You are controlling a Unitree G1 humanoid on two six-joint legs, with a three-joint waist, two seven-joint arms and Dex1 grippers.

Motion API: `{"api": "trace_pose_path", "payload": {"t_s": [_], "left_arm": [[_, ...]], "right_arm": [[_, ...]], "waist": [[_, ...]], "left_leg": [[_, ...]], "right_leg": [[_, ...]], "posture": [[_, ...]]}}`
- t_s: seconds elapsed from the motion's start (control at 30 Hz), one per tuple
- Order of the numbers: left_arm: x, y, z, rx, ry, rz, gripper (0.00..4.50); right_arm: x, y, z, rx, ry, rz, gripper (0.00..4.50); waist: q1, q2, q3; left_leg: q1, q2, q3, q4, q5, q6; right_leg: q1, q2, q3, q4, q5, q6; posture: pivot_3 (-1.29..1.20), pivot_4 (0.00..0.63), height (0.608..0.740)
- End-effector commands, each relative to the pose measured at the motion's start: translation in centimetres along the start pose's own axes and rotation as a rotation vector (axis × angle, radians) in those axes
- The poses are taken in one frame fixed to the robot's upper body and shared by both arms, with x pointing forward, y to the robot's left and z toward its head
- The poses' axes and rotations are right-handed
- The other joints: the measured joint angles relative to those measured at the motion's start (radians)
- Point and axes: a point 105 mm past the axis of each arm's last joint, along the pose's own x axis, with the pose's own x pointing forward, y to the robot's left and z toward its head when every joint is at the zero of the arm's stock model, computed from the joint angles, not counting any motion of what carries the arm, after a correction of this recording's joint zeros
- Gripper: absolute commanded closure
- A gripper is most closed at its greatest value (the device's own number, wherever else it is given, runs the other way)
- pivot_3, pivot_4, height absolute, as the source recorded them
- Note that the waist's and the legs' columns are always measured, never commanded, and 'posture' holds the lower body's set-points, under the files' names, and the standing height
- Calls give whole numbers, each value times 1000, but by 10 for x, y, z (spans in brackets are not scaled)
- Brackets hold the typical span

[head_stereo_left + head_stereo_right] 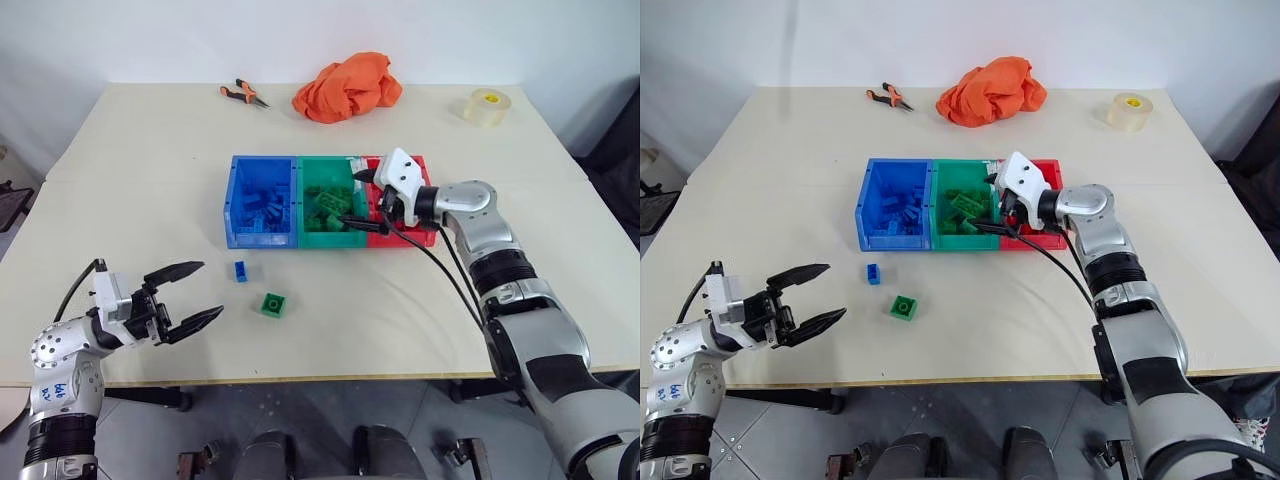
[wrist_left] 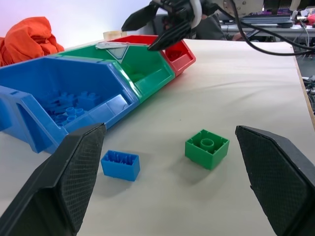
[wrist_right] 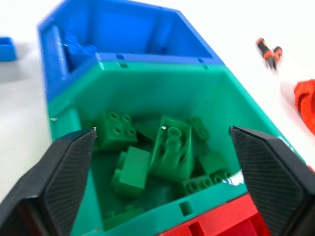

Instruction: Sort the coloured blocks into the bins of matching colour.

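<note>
Our right tool (image 1: 358,196) spread wide, empty, over the green bin (image 1: 325,238), our left tool (image 1: 195,293) apart, empty, above the counter (image 1: 140,170)

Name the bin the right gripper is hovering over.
The green bin, the middle of the three. The open right gripper hangs above its pile of green blocks; the blue bin and red bin flank it.

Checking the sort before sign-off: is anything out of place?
Two blocks lie loose on the table, in front of the blue bin: a blue block and a green block. Nothing looks spilled or damaged.
</note>
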Motion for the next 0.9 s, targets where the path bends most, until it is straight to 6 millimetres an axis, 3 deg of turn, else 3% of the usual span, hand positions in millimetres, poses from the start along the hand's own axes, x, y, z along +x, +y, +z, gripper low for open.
{"api": "trace_pose_path", "payload": {"t_s": [0.03, 0.3, 0.5, 0.7, 0.9], "left_arm": [[-5, 3, 2, 23, 2, 3, 0], [-10, 8, -1, 12, 13, -1, 0], [-16, 13, -2, 6, 35, -8, 0], [-9, 7, -1, 5, 32, -53, 0], [17, -22, 2, 4, 147, -123, 0]], "right_arm": [[-23, 9, 18, -37, -79, 55, 38], [-87, 70, -6, 82, -7, 201, 38], [-140, 85, -42, 177, 171, 127, 38], [-141, 85, -36, 173, 155, 97, 38], [-141, 85, -26, 139, 75, 127, 38]], "waist": [[6, -1, 0], [9, -1, -1], [10, -1, -1], [6, -1, -1], [11, -1, 0]], "left_leg": [[0, 0, 0, 0, 0, 0], [-1, -1, -1, 0, 0, 0], [0, 0, 1, 0, 0, 0], [1, 2, 3, -1, 0, 0], [1, 1, 0, -1, -1, 1]], "right_leg": [[0, 0, 0, 0, 0, 0], [2, -1, -1, -4, 0, 0], [3, 0, -1, -6, 0, 0], [3, -1, -1, -10, 0, 0], [8, -3, 2, -15, 0, 0]], "posture": [[0, 150, 740], [0, 150, 740], [0, 150, 740], [0, 150, 740], [0, 150, 740]]}}
